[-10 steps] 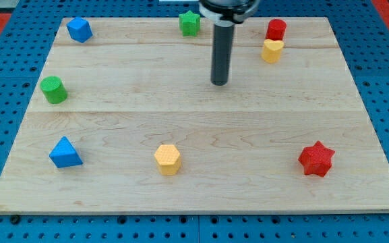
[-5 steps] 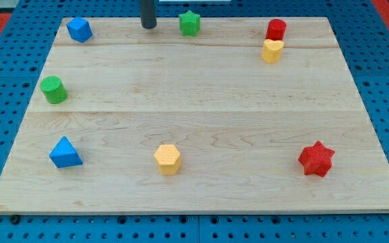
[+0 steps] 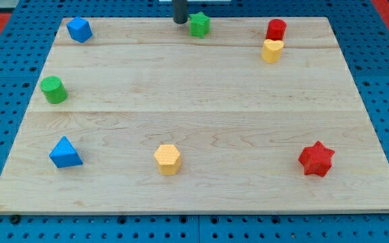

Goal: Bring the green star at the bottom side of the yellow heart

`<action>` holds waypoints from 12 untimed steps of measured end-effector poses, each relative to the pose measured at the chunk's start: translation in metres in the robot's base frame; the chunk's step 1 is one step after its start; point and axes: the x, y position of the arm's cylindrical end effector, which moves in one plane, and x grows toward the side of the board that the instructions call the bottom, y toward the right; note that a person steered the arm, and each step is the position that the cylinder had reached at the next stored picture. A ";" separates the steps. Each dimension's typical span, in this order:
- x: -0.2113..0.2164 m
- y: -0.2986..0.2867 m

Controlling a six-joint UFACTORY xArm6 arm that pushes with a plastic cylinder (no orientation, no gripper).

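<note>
The green star lies near the board's top edge, in the middle. My tip is right against its left side. The yellow heart lies toward the view's upper right, to the right of and a little below the star, with a red cylinder just above it.
A blue block sits at the top left. A green cylinder is at the left edge. A blue triangle is at the lower left, a yellow hexagon at the bottom middle, a red star at the lower right.
My tip went from mid-board up to the top edge left of the green star, then right against it. The star has shifted slightly to the right.
</note>
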 end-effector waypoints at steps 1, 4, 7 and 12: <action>0.007 0.014; 0.009 0.078; 0.057 0.078; 0.162 0.111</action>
